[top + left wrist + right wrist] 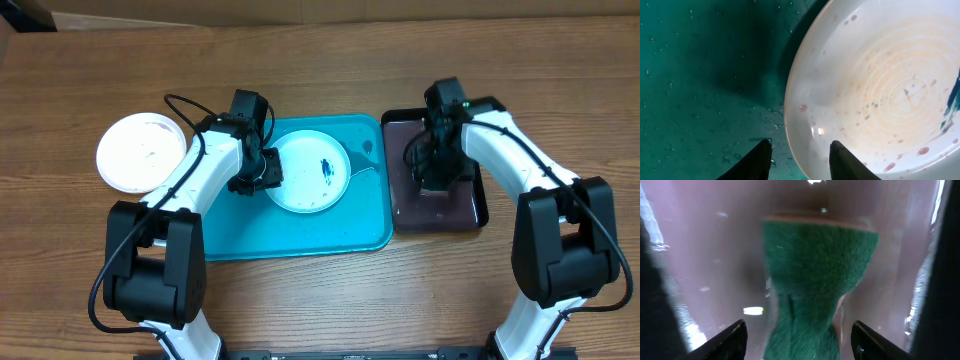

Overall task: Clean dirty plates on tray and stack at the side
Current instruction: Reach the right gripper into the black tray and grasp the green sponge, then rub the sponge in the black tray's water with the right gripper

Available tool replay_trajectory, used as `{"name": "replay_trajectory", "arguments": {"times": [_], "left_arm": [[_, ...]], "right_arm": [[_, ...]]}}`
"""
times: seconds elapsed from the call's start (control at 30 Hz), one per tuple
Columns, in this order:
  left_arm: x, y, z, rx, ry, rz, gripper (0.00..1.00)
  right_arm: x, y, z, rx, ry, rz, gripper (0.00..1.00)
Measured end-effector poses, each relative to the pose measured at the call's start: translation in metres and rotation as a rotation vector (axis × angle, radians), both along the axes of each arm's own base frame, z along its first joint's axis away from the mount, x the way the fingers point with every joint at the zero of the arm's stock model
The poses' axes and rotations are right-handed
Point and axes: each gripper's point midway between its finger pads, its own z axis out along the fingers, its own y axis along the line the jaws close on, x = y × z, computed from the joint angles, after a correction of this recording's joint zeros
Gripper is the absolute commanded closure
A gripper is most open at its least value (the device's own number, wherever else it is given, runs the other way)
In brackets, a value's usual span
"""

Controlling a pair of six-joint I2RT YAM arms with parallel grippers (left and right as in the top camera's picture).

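A pale plate [305,180] with a dark blue smear lies on the turquoise tray [300,235]. My left gripper [262,175] is open at the plate's left rim. In the left wrist view its fingers [800,162] straddle the rim of the plate [875,90], one inside and one outside. A white plate [140,152] sits on the table left of the tray. Only two plates show. My right gripper [435,170] is open over the black tray [470,205]. In the right wrist view a green sponge [815,280] lies between its spread fingers [802,340].
The black tray stands right against the turquoise tray's right edge. Water droplets and pink specks cover the plate and the tray floor [700,75]. Bare wooden table [320,300] surrounds both trays. Both arm bases stand at the front edge.
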Motion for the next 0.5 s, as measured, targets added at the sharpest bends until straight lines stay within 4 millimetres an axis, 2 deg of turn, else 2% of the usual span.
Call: {"name": "replay_trajectory", "arguments": {"times": [0.03,0.07,0.17,0.2,0.23,0.27,0.3,0.5], "left_arm": [[0.0,0.0,0.0,0.0,0.0,0.0,0.59],[0.0,0.0,0.0,0.0,0.0,0.0,0.59],[0.0,0.0,0.0,0.0,0.0,0.0,0.56],[0.0,0.0,0.0,0.0,-0.001,0.0,0.55],[0.0,0.0,0.0,0.0,0.0,0.0,0.55],[0.0,0.0,0.0,0.0,0.0,0.0,0.54],[0.0,0.0,0.0,0.0,0.0,0.0,0.53],[0.0,0.0,0.0,0.0,0.0,0.0,0.52]], "right_arm": [[-0.002,-0.001,-0.004,-0.001,0.0,-0.002,0.47],[-0.004,-0.001,-0.01,0.001,-0.001,0.002,0.95],[-0.011,-0.001,-0.019,0.004,0.012,-0.005,0.96],[-0.012,-0.002,-0.02,0.003,0.016,-0.003,0.84],[-0.012,-0.001,-0.02,0.007,0.015,-0.006,0.53],[-0.012,-0.001,-0.019,0.013,0.016,-0.009,0.29],[-0.013,0.001,-0.019,0.021,0.019,-0.005,0.22],[-0.018,0.002,-0.019,0.028,0.038,0.017,0.23]]}}
